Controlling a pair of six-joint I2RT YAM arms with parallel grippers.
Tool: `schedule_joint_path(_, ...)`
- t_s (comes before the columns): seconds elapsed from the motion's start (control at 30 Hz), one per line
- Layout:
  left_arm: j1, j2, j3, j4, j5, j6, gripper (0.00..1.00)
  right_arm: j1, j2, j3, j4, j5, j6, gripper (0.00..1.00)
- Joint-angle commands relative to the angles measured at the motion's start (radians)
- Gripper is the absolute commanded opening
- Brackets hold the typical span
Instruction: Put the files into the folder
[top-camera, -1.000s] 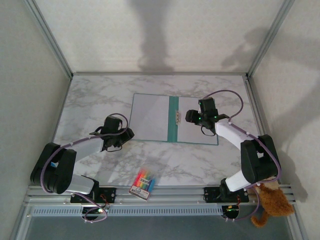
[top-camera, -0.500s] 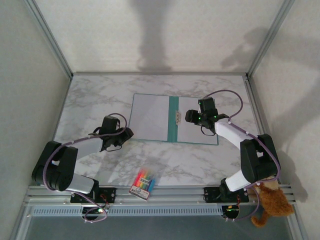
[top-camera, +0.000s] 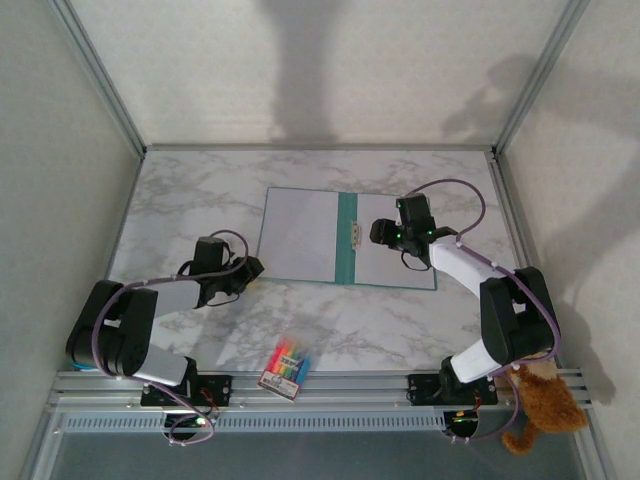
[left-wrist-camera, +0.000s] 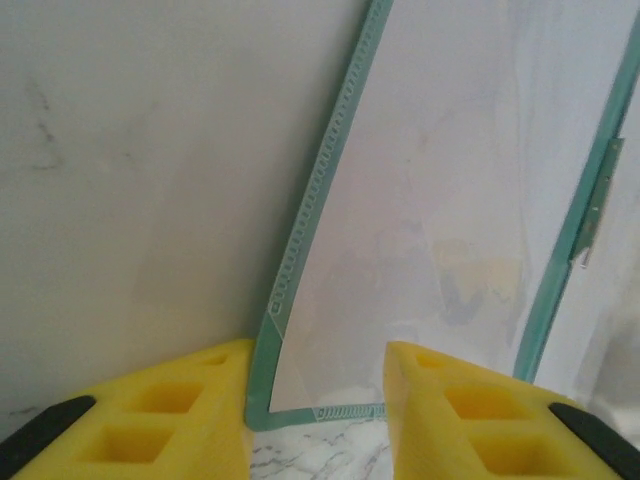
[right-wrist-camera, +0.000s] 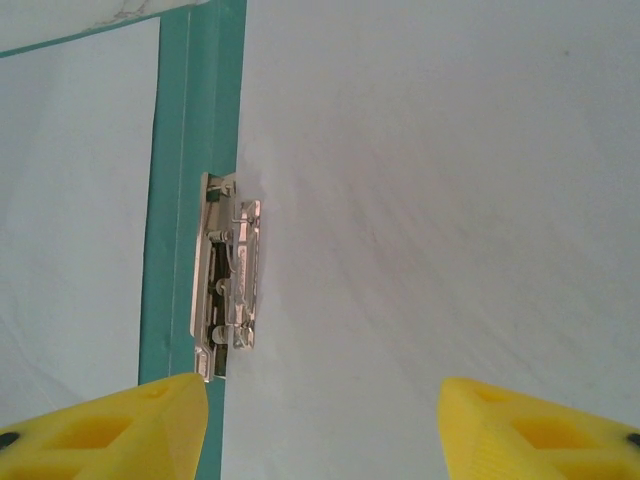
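The folder lies open on the desk, with the files laid inside. The left gripper is parted astride its near corner. The right gripper, released, is held beside the clip. Closing seems next: that corner must be pinched and lifted.

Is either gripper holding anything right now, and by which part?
Nothing is held. The left gripper is open at the folder's corner; the right gripper is open over a sheet.
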Motion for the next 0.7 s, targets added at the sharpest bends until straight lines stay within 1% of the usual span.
schedule_joint_path(0.0,0.023,0.023,-0.034,0.106,0.089,0.008,0.39,-0.002,0.022,0.031,-0.005,-0.023,0.012,0.62)
schedule_joint_path(0.23,0.049,0.055,-0.064,0.224,0.162,-0.03,0.38,-0.002,0.028,0.035,-0.008,-0.027,0.011,0.63)
schedule_joint_path(0.37,0.049,0.085,-0.064,0.264,0.184,-0.047,0.36,-0.002,0.035,0.039,-0.011,-0.031,0.011,0.63)
schedule_joint_path(0.67,0.047,0.139,-0.055,0.322,0.189,-0.082,0.29,-0.002,0.047,0.046,-0.014,-0.038,0.012,0.63)
